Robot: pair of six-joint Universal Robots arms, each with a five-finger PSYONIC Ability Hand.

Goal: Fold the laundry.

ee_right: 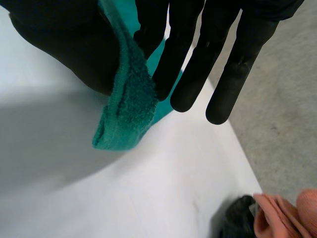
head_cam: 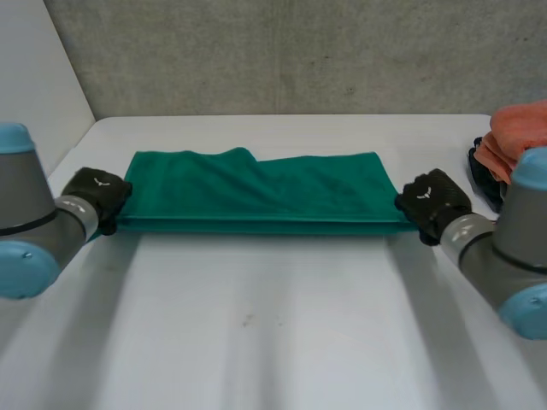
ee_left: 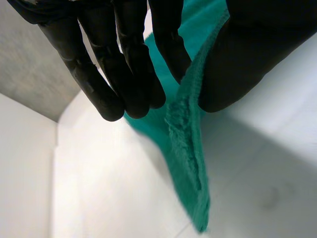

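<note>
1. The green towel (head_cam: 256,192) stretches as a long folded band across the far half of the white table (head_cam: 273,325), its long axis running from one hand to the other
2. The left hand (head_cam: 98,195) is at the towel's left short end; the right hand (head_cam: 434,201) is at its right short end
3. Left wrist view: the fingers (ee_left: 124,64) are straight and close together on one side of the towel's edge, and the thumb (ee_left: 247,54) sits on the other side. The edge runs up between them and is pinched there. The towel's corner hangs free beyond the fingertips
4. Right wrist view: the fingers (ee_right: 188,59) are straight and slightly spread, with the thumb (ee_right: 69,44) opposite. The towel's edge passes between thumb and fingers and is clamped. Its corner droops just past the fingertips
5. Head view: the towel's near long edge runs straight between the two hands; the far edge is rumpled, with a raised hump left of centre
6. An orange cloth (head_cam: 517,137) sits at the table's right edge, beyond the right hand, with a dark item (head_cam: 480,166) just beside it; both are apart from the towel
</note>
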